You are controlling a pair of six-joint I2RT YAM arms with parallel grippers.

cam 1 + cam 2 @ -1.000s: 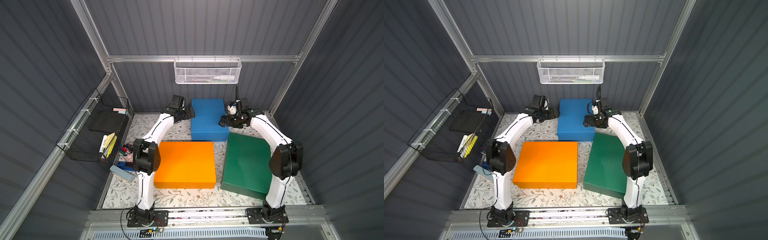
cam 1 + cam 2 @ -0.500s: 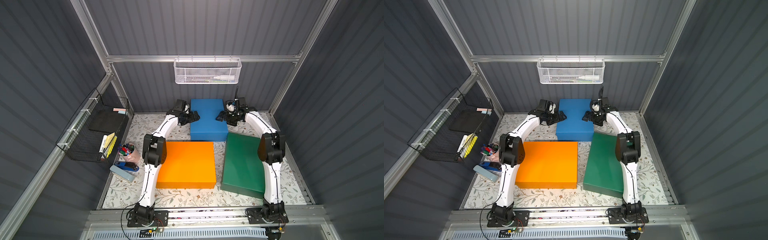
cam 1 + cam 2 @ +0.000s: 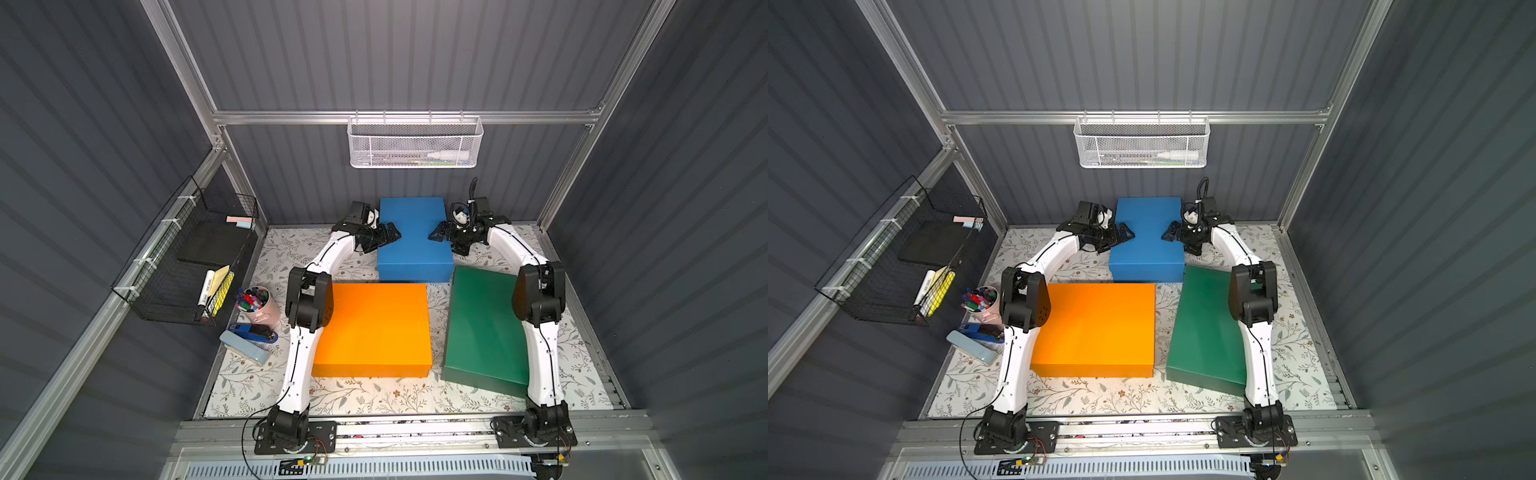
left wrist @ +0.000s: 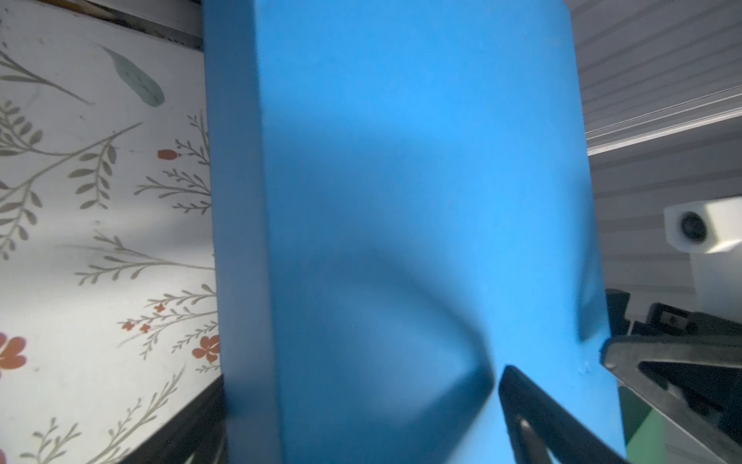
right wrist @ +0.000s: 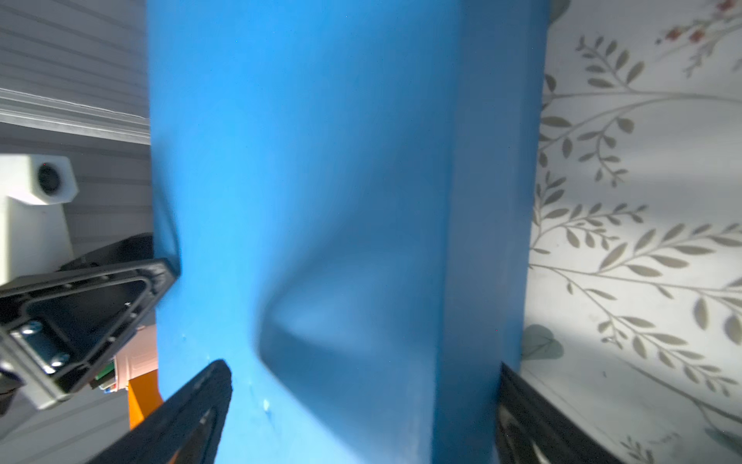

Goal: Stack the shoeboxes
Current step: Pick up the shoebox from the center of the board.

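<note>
Dark grey ribbed walls close in a flowery tabletop (image 3: 374, 395). Three boxes lie flat on it, and none is on top of another yet. The blue box (image 3: 415, 245) sits at the upper middle of the frame by the back wall; the orange box (image 3: 376, 328) is in the middle just below it; the green box (image 3: 484, 328) lies at the right, a bit crooked, its top corner very near the blue one.

A second ago the elbows stuck out more to the sides and the pincers hung just beside the blue box; now the elbows have tucked in and the pincers have slid inward over the box's two side edges; the blue box has moved slightly to the left. I think the robot has picked the blue box first and is getting ready to squeeze it from both sides and lift it, maybe onto the orange one.

The left pincer (image 3: 390, 240) reaches in from the left and the right pincer (image 3: 436, 236) from the right, facing each other across the lid; both are spread wide apart and clamped on nothing. In the left wrist view one finger (image 4: 534, 409) lies over the lid; in the right wrist view one finger (image 5: 192, 405) does too, with the other low by the side wall. I cannot tell if they press the cardboard yet.
</note>
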